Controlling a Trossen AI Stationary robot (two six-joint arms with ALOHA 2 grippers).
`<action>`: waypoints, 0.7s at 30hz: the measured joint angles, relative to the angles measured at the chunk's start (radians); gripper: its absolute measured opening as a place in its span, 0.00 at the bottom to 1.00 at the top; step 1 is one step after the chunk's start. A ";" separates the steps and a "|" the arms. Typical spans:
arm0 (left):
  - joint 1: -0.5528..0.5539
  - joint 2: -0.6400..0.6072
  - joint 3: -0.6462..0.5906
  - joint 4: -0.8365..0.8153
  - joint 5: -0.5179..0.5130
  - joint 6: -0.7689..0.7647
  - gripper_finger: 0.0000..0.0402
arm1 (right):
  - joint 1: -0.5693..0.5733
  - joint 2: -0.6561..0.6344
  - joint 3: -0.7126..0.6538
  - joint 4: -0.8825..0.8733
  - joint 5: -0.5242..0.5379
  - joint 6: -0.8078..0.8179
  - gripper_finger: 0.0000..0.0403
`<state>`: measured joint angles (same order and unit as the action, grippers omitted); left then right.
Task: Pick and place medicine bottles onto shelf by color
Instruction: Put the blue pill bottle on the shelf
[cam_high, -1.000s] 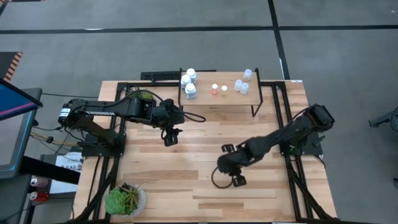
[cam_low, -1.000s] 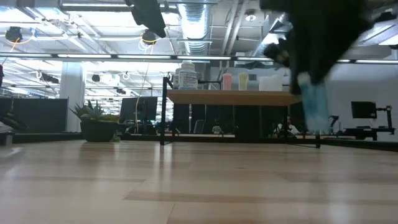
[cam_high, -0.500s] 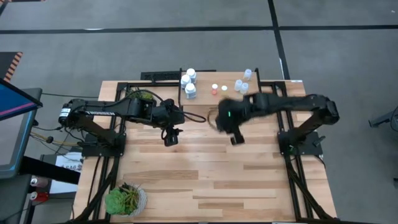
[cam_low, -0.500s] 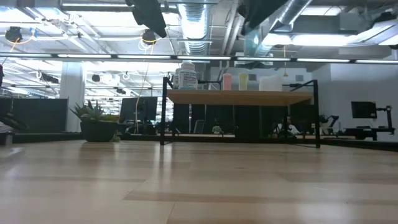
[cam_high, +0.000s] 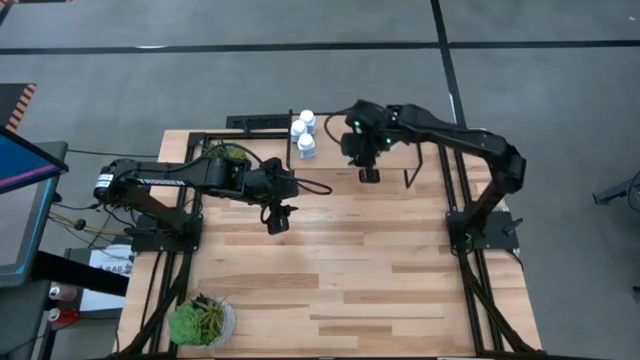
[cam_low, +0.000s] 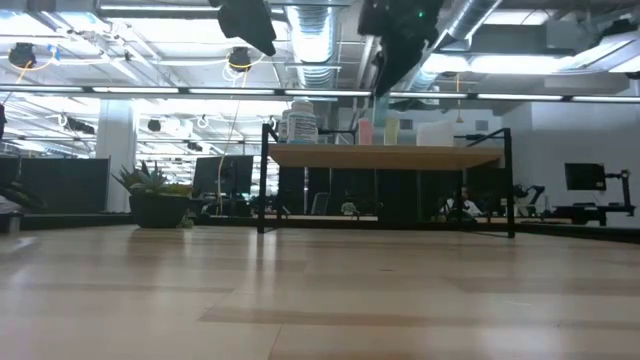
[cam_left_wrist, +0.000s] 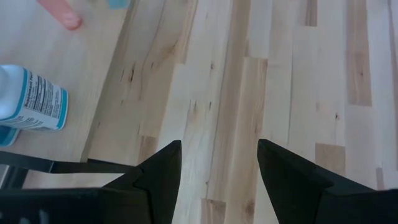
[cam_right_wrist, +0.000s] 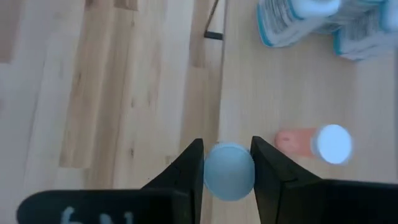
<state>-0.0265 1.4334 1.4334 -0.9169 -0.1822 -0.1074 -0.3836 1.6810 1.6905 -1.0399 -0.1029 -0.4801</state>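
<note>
The light-wood shelf (cam_high: 328, 152) stands at the table's far edge. Three white bottles (cam_high: 303, 132) stand at its left end. In the low view a reddish bottle (cam_low: 365, 130), a yellowish one (cam_low: 391, 130) and pale ones (cam_low: 435, 133) stand on the shelf (cam_low: 385, 156). My right gripper (cam_high: 367, 168) hangs over the shelf's middle, shut on a pale-blue bottle (cam_right_wrist: 229, 171), beside a reddish bottle (cam_right_wrist: 295, 140). My left gripper (cam_high: 277, 215) is open and empty over the table, in front of the shelf's left end. My right gripper pinches the pale-blue bottle between its two fingers (cam_right_wrist: 189, 168), one on each side of its top (cam_right_wrist: 229, 163). The fingers come from above, pointing down. The bottle stands upright in the hold, above the shelf top (cam_right_wrist: 280, 81).
A potted plant (cam_high: 203, 320) stands at the table's near left corner and another (cam_high: 230, 152) at the far left by my left arm. The shelf's black legs (cam_high: 410, 170) stand on the table. Bare planks (cam_high: 340, 270) stretch across the middle and near side.
My right gripper has gone up and toward the table's far edge, from low over the near middle of the table to above the shelf, carrying the pale-blue bottle lifted clear. My left arm has kept still.
</note>
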 joint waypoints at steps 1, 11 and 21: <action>0.000 0.000 0.000 0.000 0.000 0.000 0.49 | -0.011 0.009 0.000 -0.001 -0.030 0.000 0.26; 0.000 0.000 0.000 0.000 -0.013 -0.001 0.49 | -0.056 0.027 0.000 0.014 -0.050 -0.023 0.27; 0.000 0.000 0.000 0.000 -0.013 -0.009 0.49 | -0.078 0.042 -0.001 0.019 -0.052 -0.054 0.27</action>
<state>-0.0265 1.4334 1.4334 -0.9169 -0.1955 -0.1160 -0.4618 1.7226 1.6897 -1.0204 -0.1546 -0.5345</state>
